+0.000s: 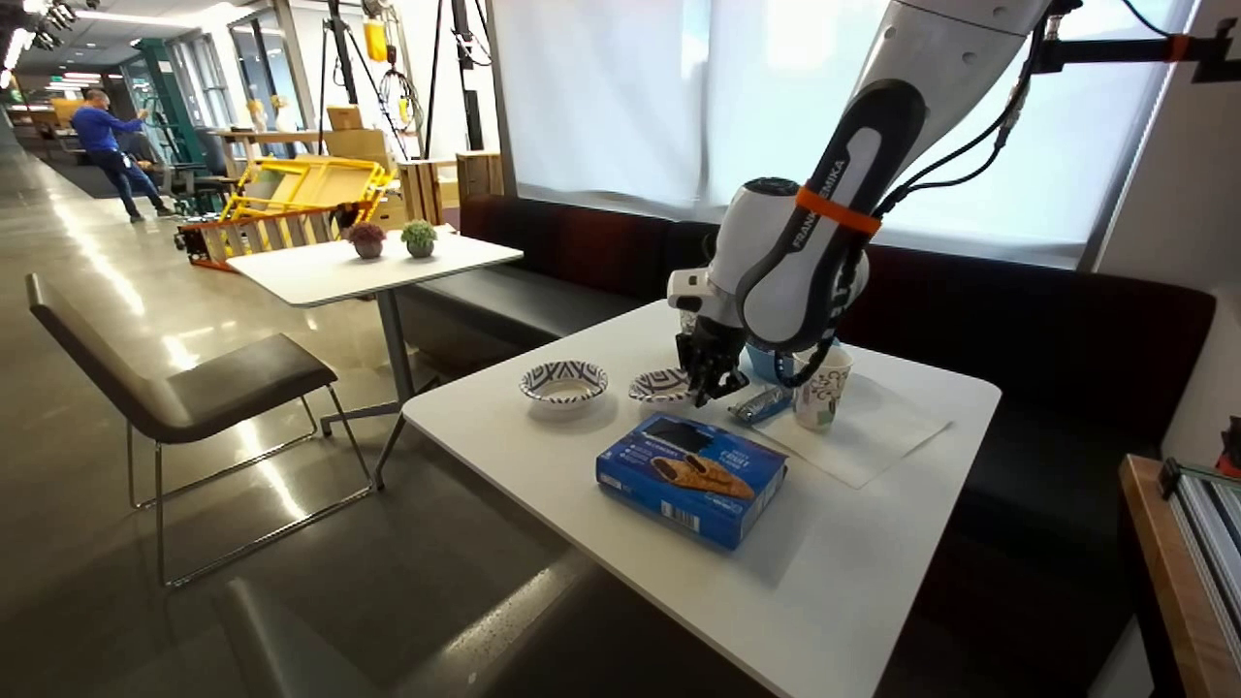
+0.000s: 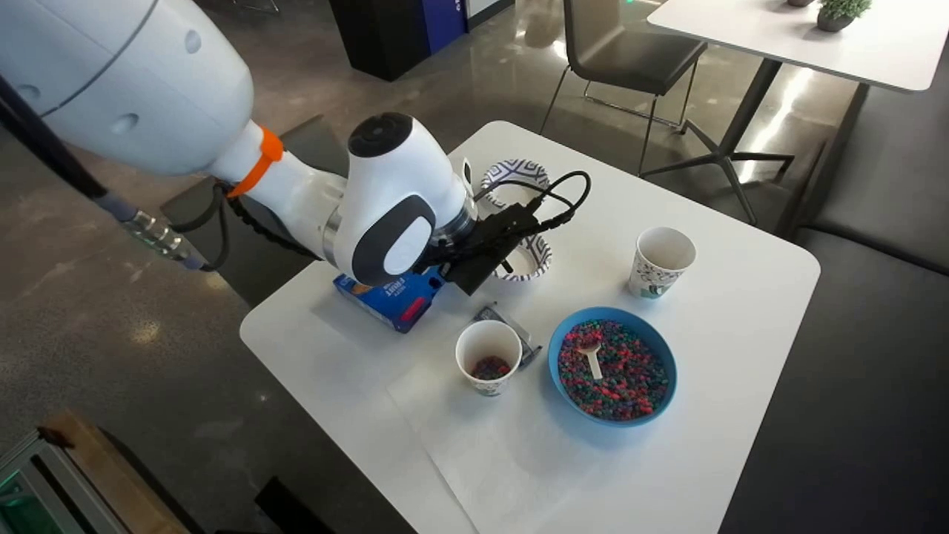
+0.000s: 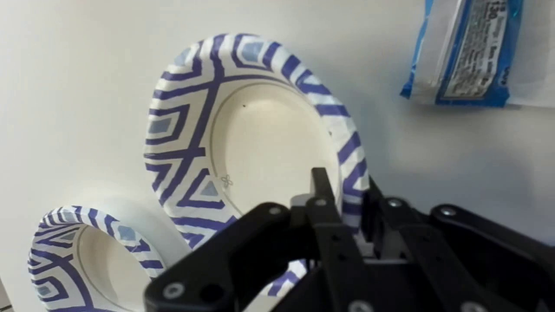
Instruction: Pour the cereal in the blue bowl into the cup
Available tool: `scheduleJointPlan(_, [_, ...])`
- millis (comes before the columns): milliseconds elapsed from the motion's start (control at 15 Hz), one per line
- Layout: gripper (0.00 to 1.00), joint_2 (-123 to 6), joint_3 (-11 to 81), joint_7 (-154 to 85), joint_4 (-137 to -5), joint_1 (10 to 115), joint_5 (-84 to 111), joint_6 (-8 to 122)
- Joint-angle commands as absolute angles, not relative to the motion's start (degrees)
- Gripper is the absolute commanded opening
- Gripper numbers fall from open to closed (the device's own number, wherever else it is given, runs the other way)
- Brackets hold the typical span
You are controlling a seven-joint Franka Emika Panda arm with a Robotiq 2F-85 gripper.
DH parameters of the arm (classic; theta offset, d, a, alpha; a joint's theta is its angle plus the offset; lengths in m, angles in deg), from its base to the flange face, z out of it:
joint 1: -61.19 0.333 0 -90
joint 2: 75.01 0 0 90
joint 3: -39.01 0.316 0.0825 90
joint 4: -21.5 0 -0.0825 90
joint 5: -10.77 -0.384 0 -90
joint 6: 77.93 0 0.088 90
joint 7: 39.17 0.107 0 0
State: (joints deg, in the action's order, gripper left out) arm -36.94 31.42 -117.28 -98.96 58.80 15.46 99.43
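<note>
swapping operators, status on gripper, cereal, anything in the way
Gripper astride rim of one patterned paper bowl, grip unclear. Blue bowl holds cereal, some also in one paper cup. Pale spoon inside blue bowl may hinder pouring.

Bright backlit blinds [image 1: 611, 107], glare on floor [image 1: 78, 436]

We are holding our arm [image 1: 836, 199] bent. We are pointing our gripper [image 3: 347, 178] down, its fingers [image 3: 321, 185] standing slightly apart.
</note>
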Motion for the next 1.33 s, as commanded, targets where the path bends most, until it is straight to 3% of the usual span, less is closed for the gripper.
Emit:
scheduleJointPlan(0, [0.52, -43.9, 39.7, -113.8, -102.1, 51.4, 18.0, 91.2])
scheduleJointPlan(200, [0.74, -50.6, 50.0, -116.6, -104.1, 43.1, 11.2, 79.1])
scheduleJointPlan(400, [0.98, -56.5, 49.3, -112.7, -103.7, 43.5, 4.1, 68.7])
scheduleJointPlan(1267, [1.00, -60.4, 40.5, -104.5, -107.2, 45.0, -8.9, 69.6])
